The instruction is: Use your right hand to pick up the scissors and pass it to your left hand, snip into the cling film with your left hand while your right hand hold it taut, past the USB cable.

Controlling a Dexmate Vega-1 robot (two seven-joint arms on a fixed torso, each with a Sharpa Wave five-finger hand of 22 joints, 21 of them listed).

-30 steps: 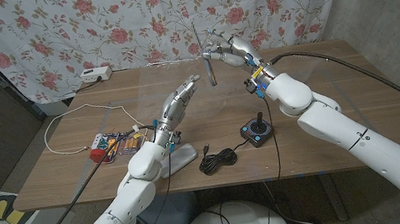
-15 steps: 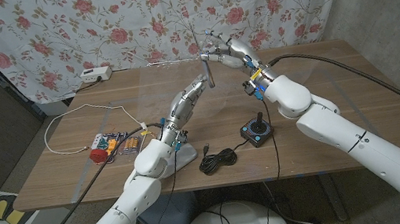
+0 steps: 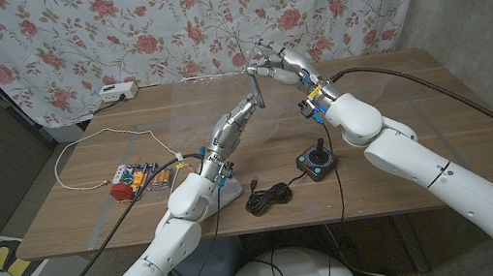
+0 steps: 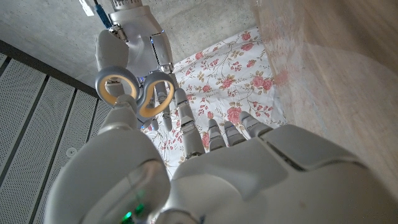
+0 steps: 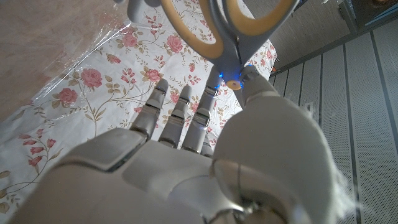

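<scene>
My right hand (image 3: 279, 62) is raised over the far middle of the table and grips the scissors (image 3: 257, 85), which hang down from it. Their grey handles with yellow inner rings (image 4: 130, 93) point toward my left hand (image 3: 232, 122), which reaches up with fingers stretched out; its fingertips (image 3: 255, 101) are at the scissors' lower end. In the left wrist view my thumb (image 4: 122, 118) touches one ring without closing on it. The handles (image 5: 224, 25) show above my right hand (image 5: 186, 155). Faint cling film (image 3: 191, 92) lies across the table's middle. A coiled black USB cable (image 3: 270, 196) sits near the front edge.
A black joystick (image 3: 315, 160) stands right of the cable. A pack of small tools (image 3: 140, 180) and a white looped cable (image 3: 82, 148) lie at the left, a white power strip (image 3: 119, 92) at the back left. A floral curtain (image 3: 161, 23) hangs behind.
My left hand has moved toward the scissors until its fingertips reach their lower end. The right hand has held nearly still with the scissors.
</scene>
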